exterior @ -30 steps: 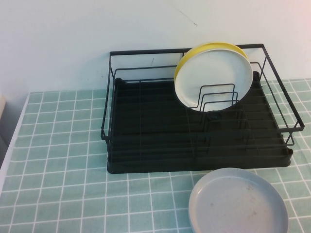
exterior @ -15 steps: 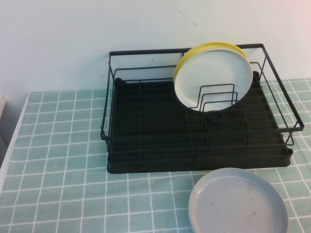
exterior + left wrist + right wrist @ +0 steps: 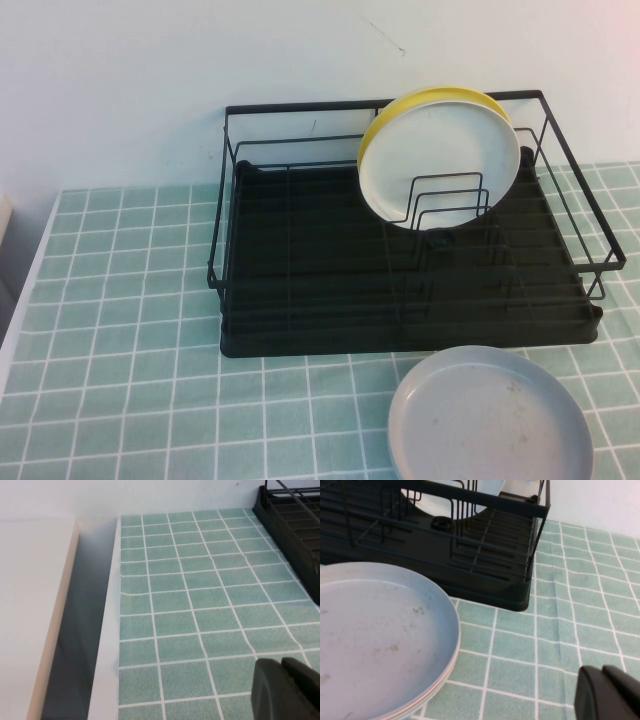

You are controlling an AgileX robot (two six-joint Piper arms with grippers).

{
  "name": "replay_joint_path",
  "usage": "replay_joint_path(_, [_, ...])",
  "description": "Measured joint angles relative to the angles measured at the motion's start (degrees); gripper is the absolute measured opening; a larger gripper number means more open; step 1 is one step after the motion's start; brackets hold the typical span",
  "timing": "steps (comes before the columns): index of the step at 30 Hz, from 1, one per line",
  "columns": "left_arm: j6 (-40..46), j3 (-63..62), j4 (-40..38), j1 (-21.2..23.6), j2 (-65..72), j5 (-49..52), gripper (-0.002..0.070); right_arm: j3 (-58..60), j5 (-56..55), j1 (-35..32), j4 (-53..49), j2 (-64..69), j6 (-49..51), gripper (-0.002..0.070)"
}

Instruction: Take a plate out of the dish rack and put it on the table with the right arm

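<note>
The light grey plate (image 3: 490,415) lies flat on the green tiled table (image 3: 120,300), in front of the right end of the black dish rack (image 3: 300,300). In the right wrist view the plate (image 3: 375,640) rests on another plate, whose pale rim (image 3: 437,690) shows beneath it. My right gripper (image 3: 601,670) is shut and empty, well above the tiles to the right of the plate. My left gripper (image 3: 282,667) is shut and empty over the tiles left of the rack (image 3: 295,525). Neither arm shows in the high view.
A white plate (image 3: 445,160) stands upright in the rack's loops with a yellow plate (image 3: 400,108) behind it. The table's left edge (image 3: 107,645) drops to a gap beside a white surface (image 3: 30,605). A white wall stands behind the rack.
</note>
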Motion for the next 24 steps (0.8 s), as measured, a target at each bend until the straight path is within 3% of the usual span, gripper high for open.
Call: replay_joint_path(24, [-0.1,0.0,0.0,0.0,0.0,0.0,-0.0004,0.0,0.2,0.0,0.9,0.0,4.3,-0.0001])
